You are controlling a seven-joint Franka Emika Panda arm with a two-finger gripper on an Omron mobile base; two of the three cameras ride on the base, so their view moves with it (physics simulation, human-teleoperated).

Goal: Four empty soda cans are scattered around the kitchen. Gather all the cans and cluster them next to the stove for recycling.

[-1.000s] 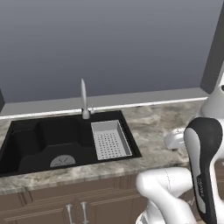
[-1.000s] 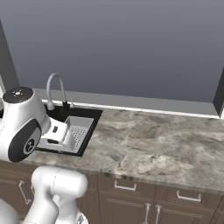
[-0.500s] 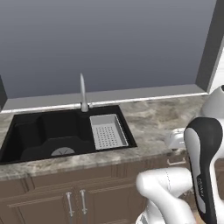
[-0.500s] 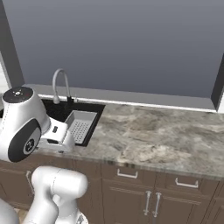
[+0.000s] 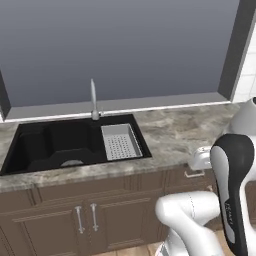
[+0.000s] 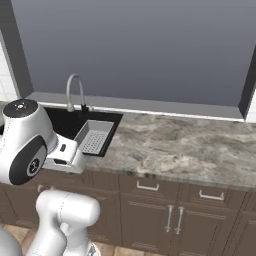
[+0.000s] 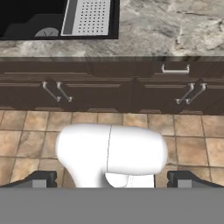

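The view has been drawn back from the bench as the base drives, the tool is held fully open and empty, and no can is seen ahead.

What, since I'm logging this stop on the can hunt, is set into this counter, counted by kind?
Sink: 1
Faucet: 1
Drain tray: 1
Total: 3
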